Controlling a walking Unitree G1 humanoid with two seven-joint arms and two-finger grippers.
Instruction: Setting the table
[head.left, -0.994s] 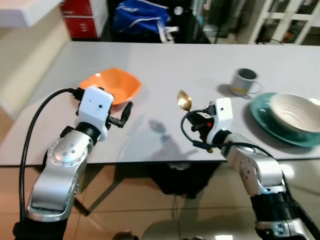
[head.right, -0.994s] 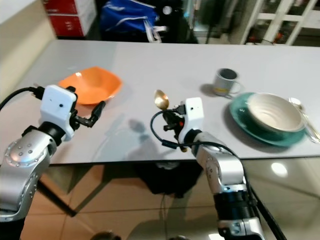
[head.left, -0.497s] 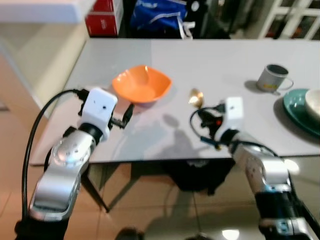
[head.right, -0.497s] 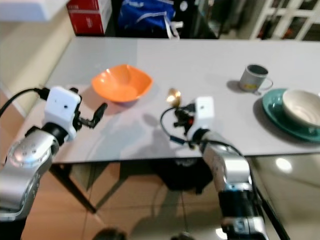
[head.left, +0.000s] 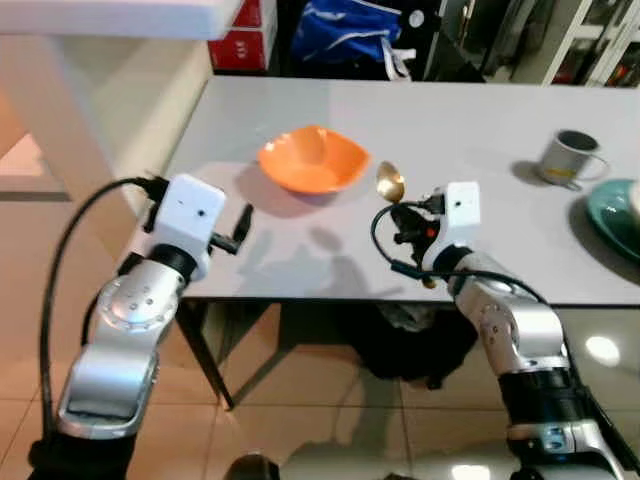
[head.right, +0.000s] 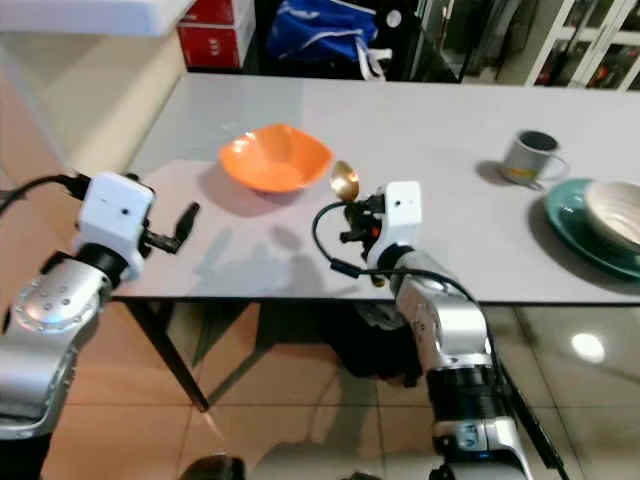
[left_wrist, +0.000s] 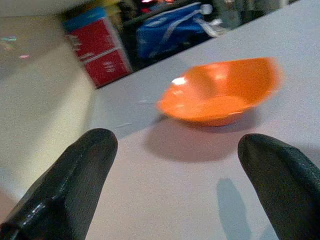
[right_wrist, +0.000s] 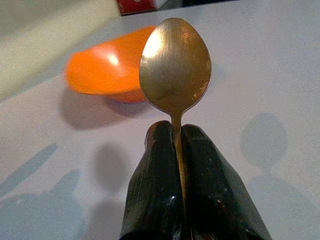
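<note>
Above the table's (head.left: 300, 250) near edge, the right claw (right_wrist: 175, 145) held a gold spoon (head.left: 389, 183) by its handle, fingers pressed tight on it, bowl end upright. Beside the spoon, nearer the table's left edge, sat an orange bowl (head.left: 313, 160), and a grey mug (head.left: 569, 158) stood toward the right edge. Over the near left corner the left claw (head.left: 242, 222) hovered with fingers (left_wrist: 75, 180) spread wide, holding nothing.

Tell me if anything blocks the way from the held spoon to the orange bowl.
Nothing visible does. The right gripper is shut on the gold spoon, bowl end up, above the grey table. The orange bowl sits just beyond it toward the robot's left, with bare tabletop between them.
</note>
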